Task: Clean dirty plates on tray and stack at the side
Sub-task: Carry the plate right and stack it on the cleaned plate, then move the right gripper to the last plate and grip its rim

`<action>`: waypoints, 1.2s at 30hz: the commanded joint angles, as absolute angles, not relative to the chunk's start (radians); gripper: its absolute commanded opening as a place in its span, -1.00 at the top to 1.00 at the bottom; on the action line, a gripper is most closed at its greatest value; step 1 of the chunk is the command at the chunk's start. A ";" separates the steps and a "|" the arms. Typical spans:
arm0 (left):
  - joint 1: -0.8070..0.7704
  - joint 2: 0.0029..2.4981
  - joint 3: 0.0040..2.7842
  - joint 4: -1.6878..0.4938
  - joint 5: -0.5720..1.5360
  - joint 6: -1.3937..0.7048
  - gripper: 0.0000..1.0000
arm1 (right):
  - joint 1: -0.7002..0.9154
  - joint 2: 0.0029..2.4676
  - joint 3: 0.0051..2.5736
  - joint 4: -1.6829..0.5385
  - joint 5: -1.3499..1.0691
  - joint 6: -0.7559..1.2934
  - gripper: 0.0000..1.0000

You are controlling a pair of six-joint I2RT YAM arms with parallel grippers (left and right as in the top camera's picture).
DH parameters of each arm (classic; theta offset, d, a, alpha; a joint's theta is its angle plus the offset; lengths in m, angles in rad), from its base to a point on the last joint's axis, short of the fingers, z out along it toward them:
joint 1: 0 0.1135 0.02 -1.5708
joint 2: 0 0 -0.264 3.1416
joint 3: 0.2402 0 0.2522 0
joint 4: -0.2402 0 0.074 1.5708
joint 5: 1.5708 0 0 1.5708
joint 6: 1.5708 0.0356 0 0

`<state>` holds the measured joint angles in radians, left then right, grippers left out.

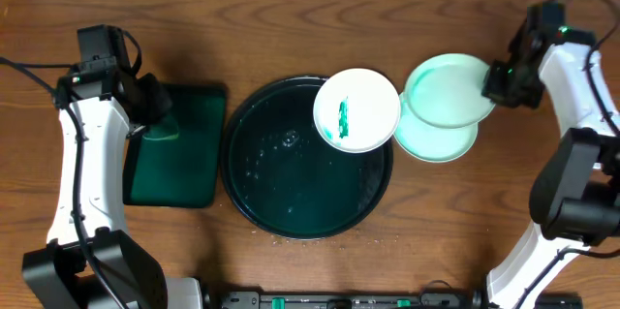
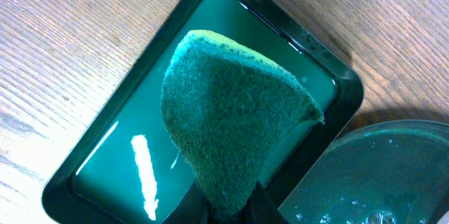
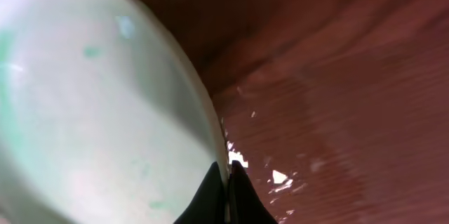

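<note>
Sponge first: green, scrubby face, bent into a fold. Its lower end is clenched in left hand above green tray, which sits just left of black tray on worktop.

Right hand is pinched shut on the right rim of top mint plate, whose face shows a few faint green flecks. That plate overlaps lower mint plate; both are off the black tray, to its right (lifted or resting, cannot tell).

White plate lies across the black tray's upper-right rim, partly past it. A teal smear left of its centre is not yet wiped. Otherwise the black tray carries only droplets.

Handling, as judged:
- Plates look stiff, light and shallow, glazed and likely slick when wet, and brittle if dropped.
- The rim is the only hold for a two-finger hand. A thin edge pinch may let a plate swing or slip, so keep it low and level.
- The white plate's overhang offers a free edge on its right side.
- The sponge is soft and gives under pressure, so wiping wants the plate braced.
</note>
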<state>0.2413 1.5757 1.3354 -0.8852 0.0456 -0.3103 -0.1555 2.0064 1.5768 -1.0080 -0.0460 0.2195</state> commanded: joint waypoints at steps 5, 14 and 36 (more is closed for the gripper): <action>0.246 1.581 1.330 -0.885 0.033 -0.316 0.86 | -0.092 1.998 1.480 -1.039 -0.023 0.238 0.97; 0.245 1.581 1.330 -0.884 0.033 -0.316 0.86 | -0.074 1.901 1.522 -1.137 -0.014 0.194 0.41; 0.245 1.581 1.330 -0.881 0.033 -0.316 0.86 | 0.276 2.126 1.644 -0.883 -0.184 -0.068 0.47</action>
